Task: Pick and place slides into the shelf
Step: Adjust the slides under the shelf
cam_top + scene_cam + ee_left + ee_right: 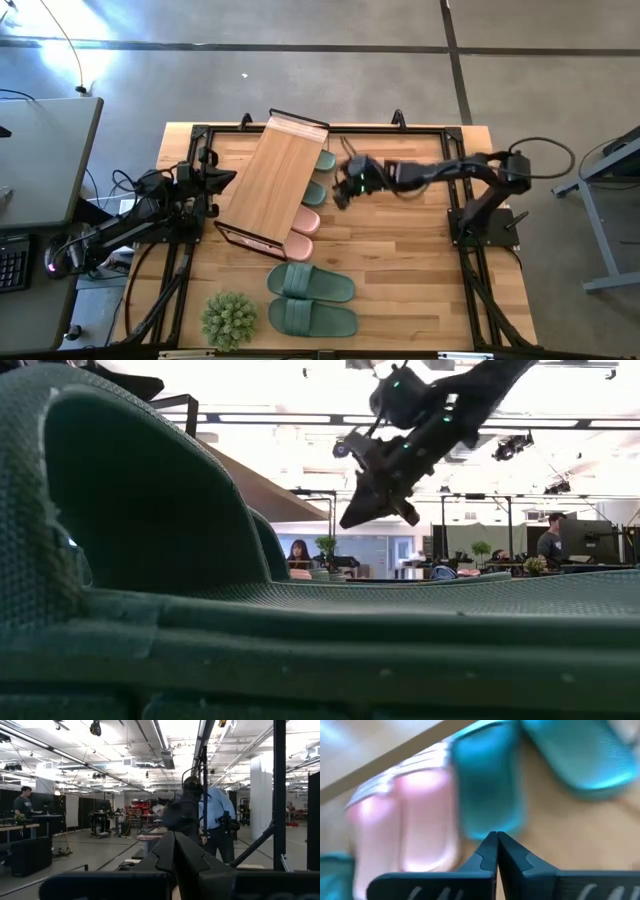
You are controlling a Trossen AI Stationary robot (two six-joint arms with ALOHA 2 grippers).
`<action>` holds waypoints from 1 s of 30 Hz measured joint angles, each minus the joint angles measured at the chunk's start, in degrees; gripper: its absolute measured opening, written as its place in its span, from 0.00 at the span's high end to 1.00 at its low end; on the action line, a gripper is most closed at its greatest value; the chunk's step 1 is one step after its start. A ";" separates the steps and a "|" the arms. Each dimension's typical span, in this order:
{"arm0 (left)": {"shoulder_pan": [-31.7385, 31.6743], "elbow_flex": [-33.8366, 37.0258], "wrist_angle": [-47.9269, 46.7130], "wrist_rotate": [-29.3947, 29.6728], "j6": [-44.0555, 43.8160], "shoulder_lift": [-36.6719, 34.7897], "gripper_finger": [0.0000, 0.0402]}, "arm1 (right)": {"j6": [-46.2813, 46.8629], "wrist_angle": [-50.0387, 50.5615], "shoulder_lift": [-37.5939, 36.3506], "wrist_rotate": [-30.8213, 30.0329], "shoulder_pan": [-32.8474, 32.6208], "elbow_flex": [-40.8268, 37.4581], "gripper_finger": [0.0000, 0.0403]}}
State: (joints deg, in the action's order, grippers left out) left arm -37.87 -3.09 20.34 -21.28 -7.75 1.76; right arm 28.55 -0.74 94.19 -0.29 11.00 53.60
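The shelf (283, 178) stands aslant at the table's middle. Under its right edge, ends of two sage-green slides (324, 160) (315, 192) and two pink slides (305, 218) (298, 245) stick out; they also show in the right wrist view as two green slides (487, 785) and two pink slides (420, 820). Two more green slides (310, 283) (312, 318) lie flat near the table's front; one fills the low view (300, 640). My right gripper (340, 196) (496, 837) is shut and empty, in the air (375, 510) right of the tucked slides. My left gripper (228, 180) (174, 840) is shut at the shelf's left edge. My left gripper's shut fingertips stand level right at the shelf's left long edge (238, 185), coming from the table's left. Whether they touch it, I cannot tell. My right gripper touches nothing.
A spiky green plant ball (230, 318) sits at the table's front left. A black frame (420, 128) runs round the tabletop. Bare wood (400, 260) lies right of the slides. People show in the room beyond (217, 822).
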 joint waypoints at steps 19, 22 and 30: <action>0.02 0.00 -0.87 -0.24 -0.02 -0.01 1.00 | 6.39 -23.13 13.60 -12.10 -12.10 -5.71 1.00; 0.02 0.00 -0.87 -0.22 -0.03 -0.02 1.00 | 7.54 -28.13 15.80 -10.59 -10.85 -5.50 1.00; 0.02 0.00 -0.87 -0.17 -0.20 -0.02 1.00 | 7.07 -28.23 16.48 -10.58 -7.79 -5.55 1.00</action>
State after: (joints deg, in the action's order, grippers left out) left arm -37.85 -3.09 19.46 -21.45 -7.94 1.74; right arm 35.62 -28.97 110.67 -10.87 3.21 48.05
